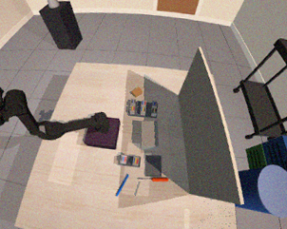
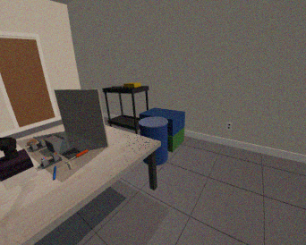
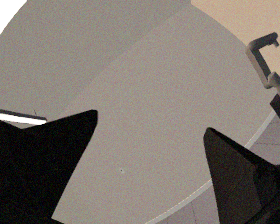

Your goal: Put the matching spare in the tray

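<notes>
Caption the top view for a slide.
Arm's open tool out past the table's left edge; spares beside a grey upright panel.

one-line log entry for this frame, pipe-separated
gripper: open, holding nothing | position: out past table's left edge | spares: on table beside grey panel | tray: no spare inside

The arm is matte black throughout, built of rounded, bulbous joint housings joined by slimmer links; its gripper ends in two dark, wedge-shaped fingers with pointed tips
</notes>
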{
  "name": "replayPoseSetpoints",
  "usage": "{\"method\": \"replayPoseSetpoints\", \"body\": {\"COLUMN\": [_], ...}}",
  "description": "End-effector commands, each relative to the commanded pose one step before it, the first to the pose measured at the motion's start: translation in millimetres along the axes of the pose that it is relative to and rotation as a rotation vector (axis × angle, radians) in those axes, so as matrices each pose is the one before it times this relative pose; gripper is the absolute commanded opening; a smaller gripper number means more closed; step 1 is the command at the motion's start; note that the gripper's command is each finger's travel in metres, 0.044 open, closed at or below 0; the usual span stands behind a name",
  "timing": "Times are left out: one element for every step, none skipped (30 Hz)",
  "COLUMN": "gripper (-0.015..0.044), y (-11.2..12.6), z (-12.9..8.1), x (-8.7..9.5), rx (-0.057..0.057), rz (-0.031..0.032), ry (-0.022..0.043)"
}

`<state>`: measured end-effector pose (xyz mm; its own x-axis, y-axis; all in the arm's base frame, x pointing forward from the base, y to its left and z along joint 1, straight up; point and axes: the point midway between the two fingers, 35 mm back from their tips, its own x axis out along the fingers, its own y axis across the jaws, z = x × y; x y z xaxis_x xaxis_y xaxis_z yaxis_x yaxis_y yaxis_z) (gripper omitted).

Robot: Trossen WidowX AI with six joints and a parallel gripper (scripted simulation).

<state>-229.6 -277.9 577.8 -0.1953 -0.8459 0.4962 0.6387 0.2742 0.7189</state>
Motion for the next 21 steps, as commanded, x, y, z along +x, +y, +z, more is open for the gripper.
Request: {"method": "replayPoseSetpoints", "body": {"gripper": [0.0426,0.0440,0.0440,0.0440,0.0440,0.0440,0.0440,0.0440,0.0440,0.0440,0.0440,0.0440,0.0440,0.0440,0.0440,0.0440,0.0440,0.0440,0.0440,0.0440,0.0440], "y": [0.00,0.00,0.00,0.00,0.00,0.00,2.26,6.79,11.67,15.13,16.36,16.51,16.64,16.76,16.87,16.97,16.64,16.12,16.16,16.20,16.22], "z": [0.00,0.00,0.00,0.00,0.00,0.00,0.59,1.73,2.87,3.60,4.07,3.79,3.50,3.19,2.87,2.55,1.57,1.26,1.00,0.73,0.46], "x": [0.00,0.00,0.00,0.00,0.00,0.00,-0.55,-1.69,-2.85,-3.39,-2.79,-2.54,-2.30,-2.05,-1.80,-1.55,-1.73,-1.43,-1.20,-0.97,-0.74], "rx": [0.0000,0.0000,0.0000,0.0000,0.0000,0.0000,0.0014,0.0042,0.0061,0.0038,-0.0096,-0.0098,-0.0098,-0.0098,-0.0097,-0.0096,-0.0124,-0.0119,-0.0118,-0.0117,-0.0116], "rz": [0.00000,0.00000,0.00000,0.00000,0.00000,0.00000,0.00508,0.01544,0.02703,0.03573,0.03897,0.03941,0.03982,0.04020,0.04057,0.04092,0.04153,0.04026,0.04043,0.04057,0.04071], "ry": [0.00000,0.00000,0.00000,0.00000,0.00000,0.00000,-0.00429,-0.01273,-0.02051,-0.02314,-0.01700,-0.01582,-0.01466,-0.01351,-0.01238,-0.01122,-0.00799,-0.00673,-0.00575,-0.00475,-0.00375]}}
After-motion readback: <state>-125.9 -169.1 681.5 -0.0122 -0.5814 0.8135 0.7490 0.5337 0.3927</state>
